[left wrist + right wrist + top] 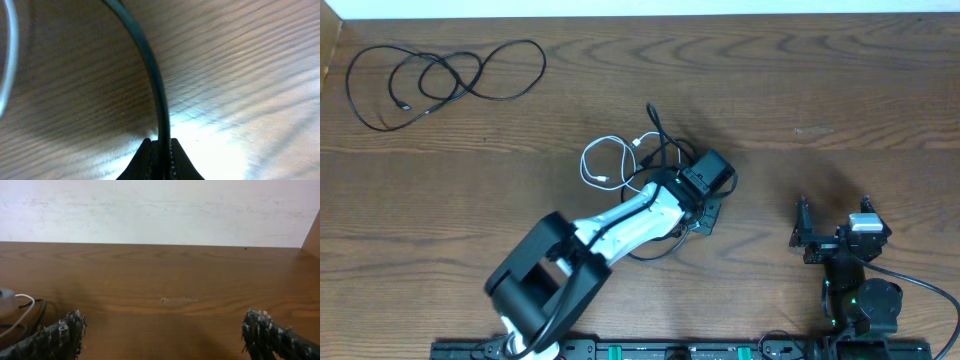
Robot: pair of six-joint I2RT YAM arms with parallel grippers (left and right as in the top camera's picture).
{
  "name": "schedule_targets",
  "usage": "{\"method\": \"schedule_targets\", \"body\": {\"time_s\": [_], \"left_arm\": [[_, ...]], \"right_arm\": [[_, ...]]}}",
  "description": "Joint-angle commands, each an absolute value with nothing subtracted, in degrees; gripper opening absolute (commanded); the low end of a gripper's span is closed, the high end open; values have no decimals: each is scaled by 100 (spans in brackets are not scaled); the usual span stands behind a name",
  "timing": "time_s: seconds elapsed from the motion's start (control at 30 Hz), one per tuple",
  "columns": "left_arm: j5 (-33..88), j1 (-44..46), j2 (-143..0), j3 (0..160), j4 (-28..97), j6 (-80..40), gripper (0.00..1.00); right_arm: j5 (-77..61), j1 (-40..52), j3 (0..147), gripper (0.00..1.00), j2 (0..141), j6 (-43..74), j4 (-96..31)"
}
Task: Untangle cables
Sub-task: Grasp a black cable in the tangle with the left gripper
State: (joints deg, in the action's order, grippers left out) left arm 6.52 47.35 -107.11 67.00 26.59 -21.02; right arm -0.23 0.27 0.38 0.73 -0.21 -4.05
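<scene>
The left pincer (160, 150) is closed to a narrow slit around a black cable (151, 70). In the left wrist view its two dark fingertips (145, 152) press on the cord from either side. From the grip the cord runs up and away in a curve over the wood of the worktop (820, 90). At the left edge of that view a blurred white cable (12, 50) arcs past, apart from the tips.

From overhead, the left arm (630, 215) reaches to the middle of the worktop and covers part of a small tangle. There the white cable forms a loop just beside the wrist, and the black cable crosses it, with one end pointing toward the far edge. The pincer itself is hidden under the wrist in this view.

A second black cable (440, 75) lies in loose loops at the far left corner, well apart from the tangle.

The right pincer (163, 322) stands wide, its two fingers far apart, with nothing between them. It is held well up over bare wood at the right side of the worktop, well apart from the tangle.
</scene>
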Motion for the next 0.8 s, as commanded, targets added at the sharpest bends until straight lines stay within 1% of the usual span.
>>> {"method": "schedule_targets", "body": {"time_s": [0.0,0.1,0.3,0.63,0.77], "left_arm": [[886,4729,-10165,6914,2665,-2178,8],[1118,4729,-9852,6914,2661,-2176,8],[1116,4716,-9220,6914,2637,-2196,8],[1138,4112,-8058,6914,2569,-3326,8],[1564,3898,-7826,6914,2536,-3612,8]], "right_arm": [[-19,95,30,99,56,60,-432],[-19,95,30,99,56,60,-432],[-19,95,30,99,56,60,-432],[-16,95,30,99,56,60,-432],[-19,95,30,99,56,60,-432]]}}
